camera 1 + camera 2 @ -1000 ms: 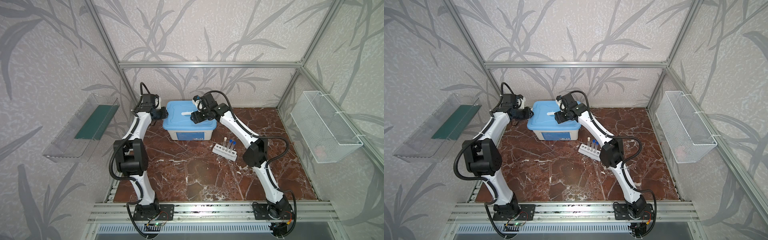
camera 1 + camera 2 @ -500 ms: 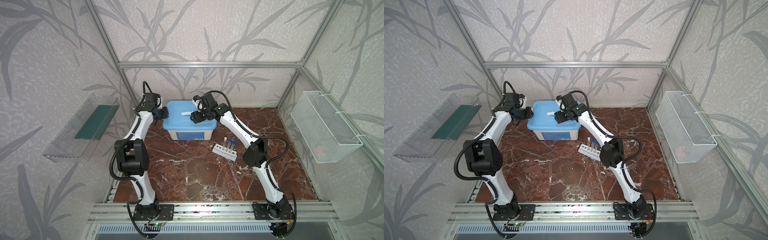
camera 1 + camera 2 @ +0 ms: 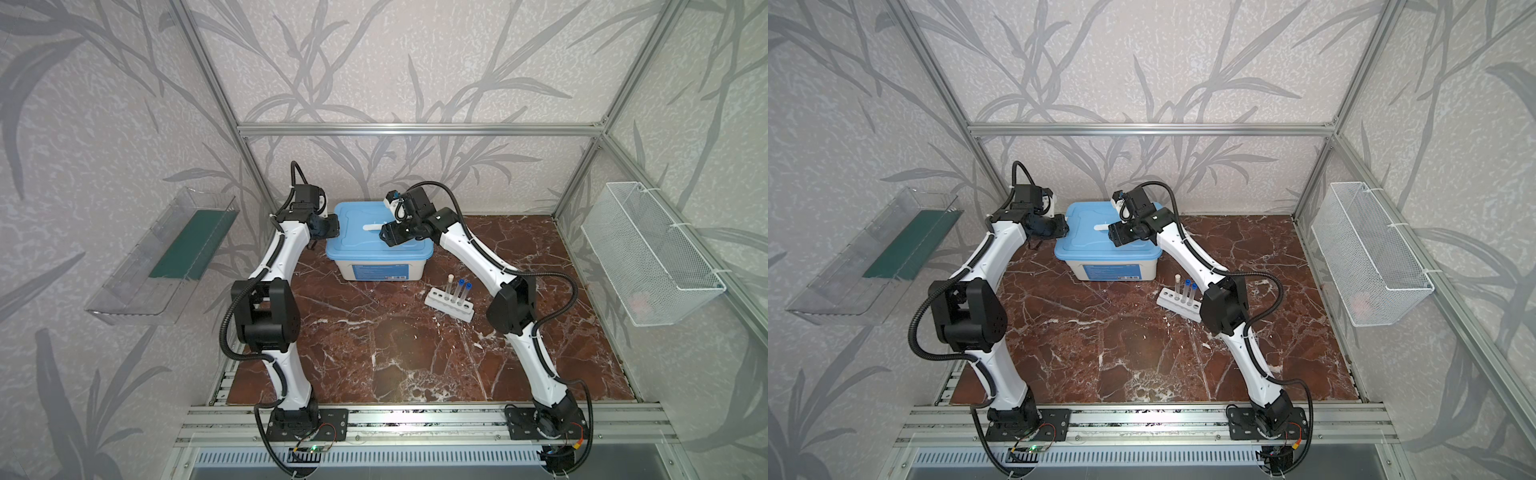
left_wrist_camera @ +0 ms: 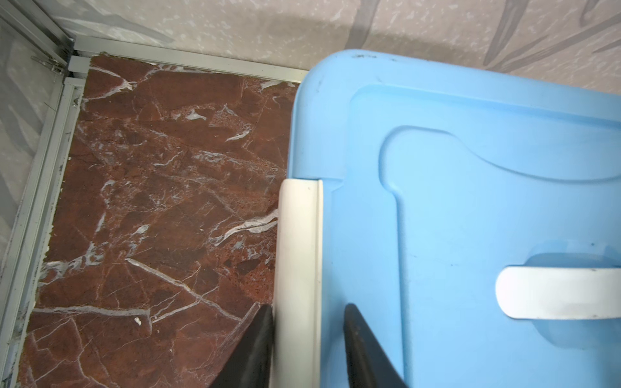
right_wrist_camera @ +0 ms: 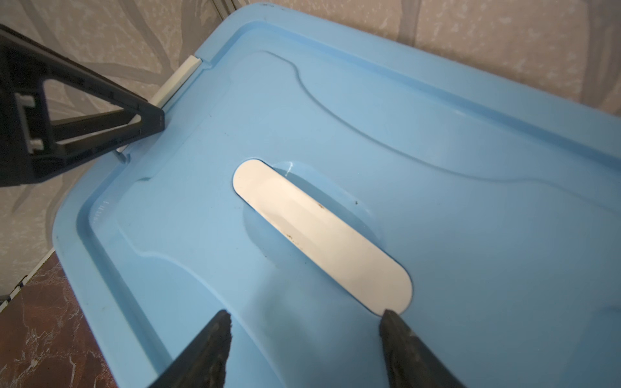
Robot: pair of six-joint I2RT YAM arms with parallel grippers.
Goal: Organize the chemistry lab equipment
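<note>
Three capped test tubes, one white-capped [image 3: 451, 284] and two blue-capped [image 3: 464, 291], stand in the white rack [image 3: 440, 300] on the marble floor, seen in both top views [image 3: 1187, 291]. My left gripper [image 4: 308, 306] is at the left edge of the blue-lidded bin [image 3: 376, 245]. It is open astride the white latch [image 4: 299, 252]: one finger touches the latch, the other stands apart over the lid [image 4: 470, 201]. My right gripper [image 5: 304, 313] hovers open over the lid, one fingertip at the end of the white handle [image 5: 319, 235].
A clear tray with a green mat [image 3: 166, 257] hangs on the left wall. A white wire basket [image 3: 648, 253] hangs on the right wall. The bin stands against the back wall, the rack just in front of its right corner.
The left arm's wrist has shifted a little at the bin's left edge, and its jaws stand slightly wider. The right arm has not moved.
</note>
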